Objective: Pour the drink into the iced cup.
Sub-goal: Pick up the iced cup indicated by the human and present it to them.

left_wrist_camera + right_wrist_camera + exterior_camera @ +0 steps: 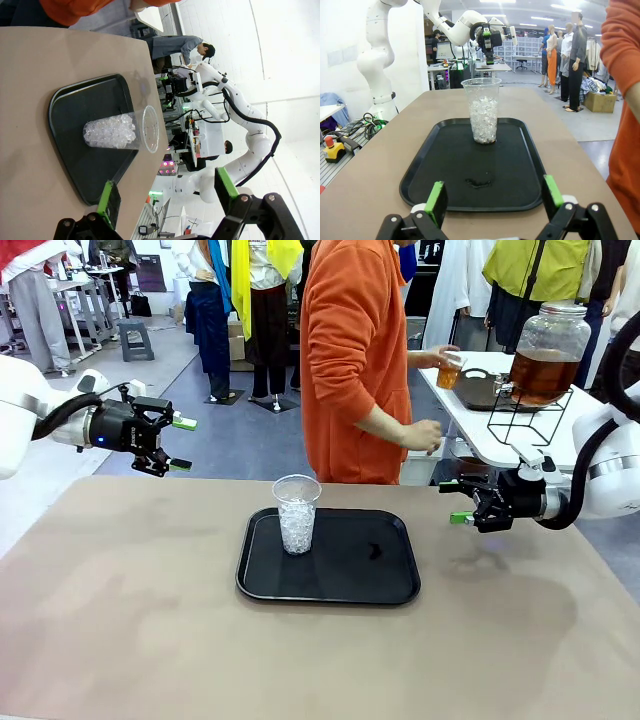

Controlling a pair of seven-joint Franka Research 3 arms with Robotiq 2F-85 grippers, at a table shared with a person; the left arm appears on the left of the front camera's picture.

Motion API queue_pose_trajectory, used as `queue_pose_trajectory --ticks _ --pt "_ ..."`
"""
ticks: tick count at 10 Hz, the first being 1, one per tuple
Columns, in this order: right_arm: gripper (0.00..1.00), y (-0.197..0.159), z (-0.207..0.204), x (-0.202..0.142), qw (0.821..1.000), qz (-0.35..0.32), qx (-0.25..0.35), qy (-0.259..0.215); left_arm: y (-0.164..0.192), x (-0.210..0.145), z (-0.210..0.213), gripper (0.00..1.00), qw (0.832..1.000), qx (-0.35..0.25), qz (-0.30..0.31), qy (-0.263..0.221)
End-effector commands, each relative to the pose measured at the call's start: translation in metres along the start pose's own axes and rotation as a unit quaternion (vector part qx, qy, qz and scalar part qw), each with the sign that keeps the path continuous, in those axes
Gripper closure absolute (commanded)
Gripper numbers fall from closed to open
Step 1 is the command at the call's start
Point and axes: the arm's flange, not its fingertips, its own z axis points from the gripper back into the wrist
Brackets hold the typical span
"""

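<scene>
Hovering empty, fingers apart, the left gripper point(182, 444) at nine o'clock and right gripper point(458, 502) at three flank the iced cup point(297, 512); fumbling the person's drink point(449, 375) could spill it.

Item one: the left arm point(20, 405) has a white glossy shell in rounded segments. The left cable point(60, 412), black, runs along it to the wrist. The left gripper point(180, 444) is black, with a small blue light at its base. Its fingers point(226, 182) are black linkages with bright green pads and silver screws at the joints.

Item two: the right arm point(612, 465) has the same white shell, and the right cable point(578, 485) is also black. The right gripper point(455, 502) is black, and its fingers point(436, 199) are green-padded.

Item three: the person point(350, 350) wears an orange top with a loose sleeve point(345, 390).
</scene>
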Motion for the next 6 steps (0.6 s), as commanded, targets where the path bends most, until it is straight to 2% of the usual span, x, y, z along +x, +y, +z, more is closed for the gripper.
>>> queue_pose_trajectory --ticks 1,6 --pt "0.0 -0.0006 -0.0006 0.0024 1.0 -0.001 0.0 0.0 -0.0012 0.0003 0.0006 0.0 1.0 -0.004 -0.002 -0.001" --pt "0.0 -0.0006 -0.0006 0.0024 1.0 -0.001 0.0 0.0 -0.0012 0.0003 0.0006 0.0 1.0 -0.004 -0.002 -0.001"
